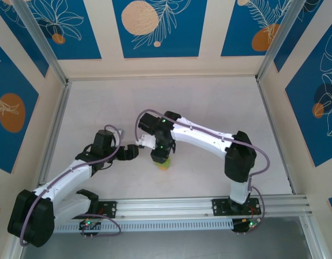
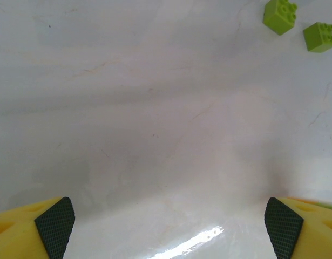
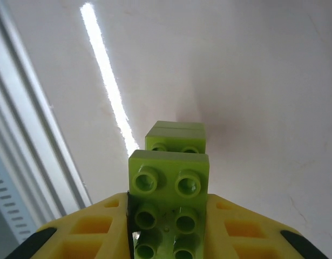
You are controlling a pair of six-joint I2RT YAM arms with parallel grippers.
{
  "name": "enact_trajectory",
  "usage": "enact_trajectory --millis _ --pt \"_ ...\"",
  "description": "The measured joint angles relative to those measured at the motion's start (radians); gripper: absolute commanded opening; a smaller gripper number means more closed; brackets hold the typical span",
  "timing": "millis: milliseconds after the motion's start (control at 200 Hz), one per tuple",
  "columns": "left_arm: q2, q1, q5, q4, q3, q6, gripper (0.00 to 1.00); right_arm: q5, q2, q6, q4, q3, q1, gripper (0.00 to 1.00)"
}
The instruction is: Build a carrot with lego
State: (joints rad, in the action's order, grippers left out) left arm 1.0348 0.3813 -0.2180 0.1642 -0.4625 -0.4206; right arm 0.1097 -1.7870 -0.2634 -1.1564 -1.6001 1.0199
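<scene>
My right gripper (image 3: 168, 233) is shut on a stack of joined lime-green lego bricks (image 3: 168, 181). The studs face the camera and the stack pokes out past the yellow fingers (image 3: 95, 229) toward the white table. From above, this gripper (image 1: 160, 155) points down at mid-table, with a bit of green and orange lego (image 1: 163, 164) under it. My left gripper (image 2: 169, 229) is open, with only bare table between its pads (image 2: 55, 225). It hovers just left of the right gripper (image 1: 131, 152). Two loose lime-green bricks (image 2: 280, 15) (image 2: 319, 36) lie apart at the far right of the left wrist view.
The white table (image 1: 209, 102) is walled by blue and cream panels. An aluminium rail (image 1: 176, 208) runs along the near edge and also appears in the right wrist view (image 3: 25, 135).
</scene>
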Motion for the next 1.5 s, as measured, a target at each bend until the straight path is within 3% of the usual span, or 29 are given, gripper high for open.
enact_trajectory --millis 290,995,1140,1375,1500 --pt "0.000 0.000 -0.003 -0.001 0.000 0.000 0.94 -0.044 0.010 -0.057 0.056 0.029 0.055 0.31" --pt "0.000 0.000 -0.019 -0.015 0.000 0.000 0.94 -0.042 -0.051 -0.160 0.083 0.052 0.059 0.33" --pt "0.000 0.000 -0.023 -0.015 0.000 0.000 0.94 -0.039 -0.053 -0.165 0.078 0.051 0.059 0.41" --pt "-0.013 0.000 -0.027 -0.019 0.003 0.001 0.94 -0.046 -0.053 -0.156 0.068 0.048 0.048 0.67" --pt "-0.021 0.000 -0.035 -0.023 0.004 0.001 0.94 -0.058 -0.026 -0.150 0.070 0.044 0.037 0.71"
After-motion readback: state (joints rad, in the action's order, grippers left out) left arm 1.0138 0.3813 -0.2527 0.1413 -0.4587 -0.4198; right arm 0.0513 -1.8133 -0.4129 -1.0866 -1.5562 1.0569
